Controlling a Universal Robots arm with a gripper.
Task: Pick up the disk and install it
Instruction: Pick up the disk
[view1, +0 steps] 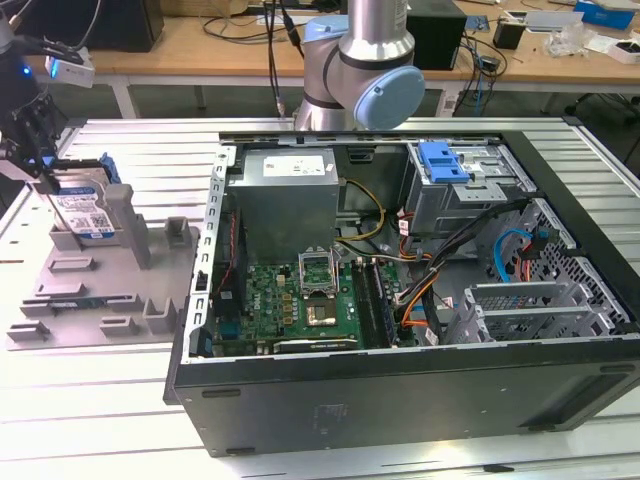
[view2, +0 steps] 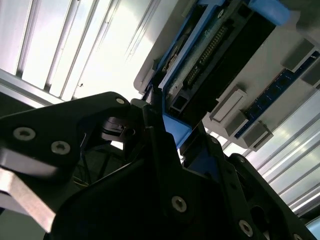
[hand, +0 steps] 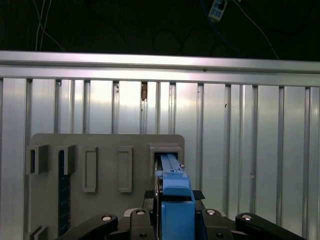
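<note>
Blue-framed and silver, the disk (view1: 85, 207) stands on edge in a slot of the grey holder (view1: 95, 295), its white-and-blue label facing the exterior camera. The gripper (view1: 42, 172) sits directly above it, at the exterior view's far left. It is opening at the disk's upper edge. In the first wrist view the blue carrier (hand: 174, 187) runs straight out from between the two black fingers (hand: 199, 194), whose pads are on either side of it. The disk's far end sits in the holder's rectangular slot (hand: 167, 150). In the second wrist view the same blue edge is at the fingertips and the disk's dark underside (view2: 225, 55) stretches away from them.

Beneath the gripper, the holder lies flat on the ribbed metal table (view1: 100, 420), with more slots and raised blocks beside the one in use. Well away from the gripper, toward the exterior view's right, the case (view1: 400, 395) lies on its side with its panel off. It shows a green board (view1: 300, 300), a grey power supply (view1: 285, 195) and bundled cables. A bare blue bracket (view1: 445, 160) sits on the drive cage at its far corner. The arm's base (view1: 365, 70) rises behind the case.
</note>
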